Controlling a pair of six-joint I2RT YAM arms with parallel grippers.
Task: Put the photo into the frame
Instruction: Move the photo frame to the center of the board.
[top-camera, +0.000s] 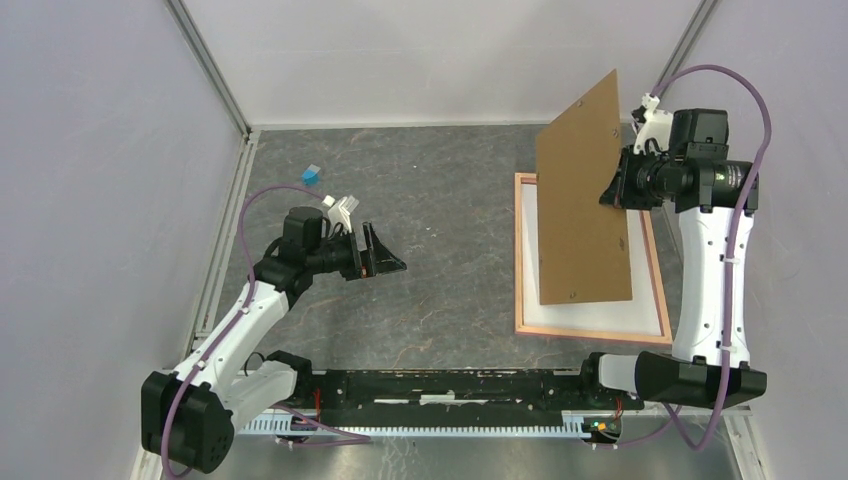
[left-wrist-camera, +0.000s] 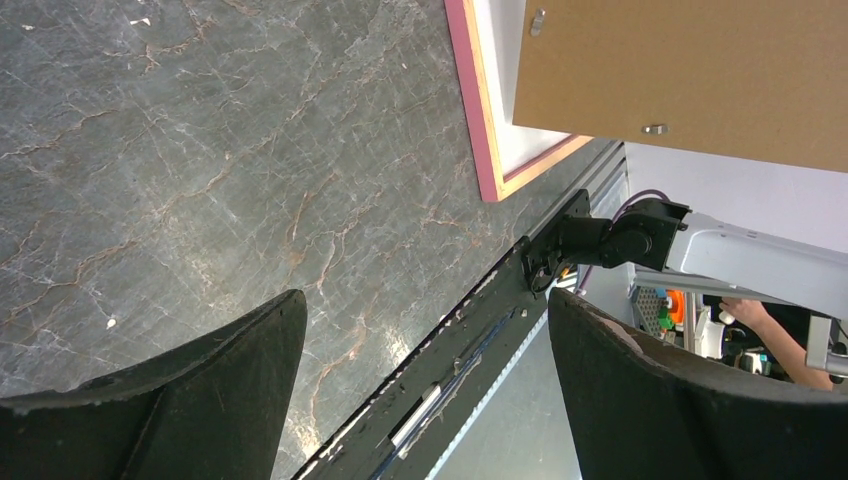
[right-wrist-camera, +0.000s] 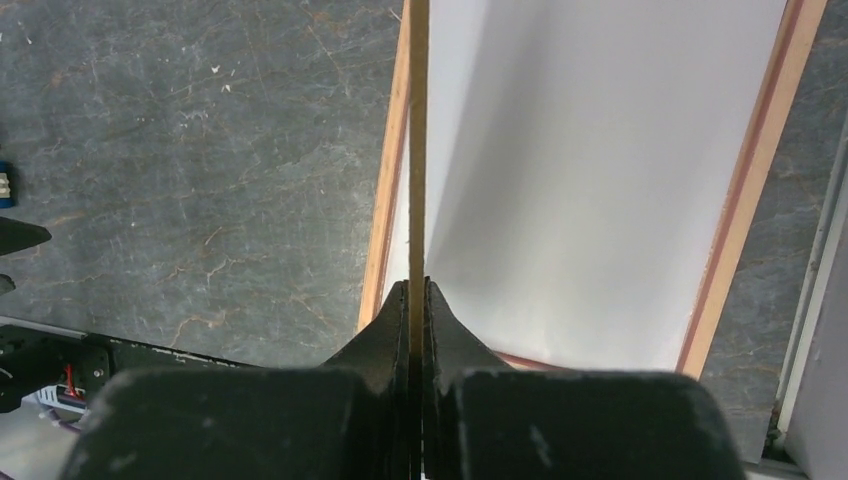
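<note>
The right gripper (top-camera: 612, 190) (right-wrist-camera: 417, 285) is clamped shut on the right edge of a thin, flat brown rectangular backing board (top-camera: 585, 200) (right-wrist-camera: 418, 150), both fingers pressed flat against its faces. The board is held tilted steeply, its far end raised highest, and it hangs over the left part of the frame. Whether its near edge touches anything below cannot be told.

Under it, the large rectangular frame with a narrow salmon-pink wooden rim (top-camera: 590, 333) (right-wrist-camera: 750, 180) (left-wrist-camera: 470, 90) lies flat on the right side of the dark grey marbled table (top-camera: 440, 200). The photo (top-camera: 600, 315) (right-wrist-camera: 600, 180) lies inside that rim, showing only a plain white face.

The left gripper (top-camera: 385, 262) (left-wrist-camera: 425, 310) hangs over the left middle of the table, well apart from the frame, its fingers spread wide with nothing between them. A small blue object (top-camera: 312, 176) sits on the table far to the left.
</note>
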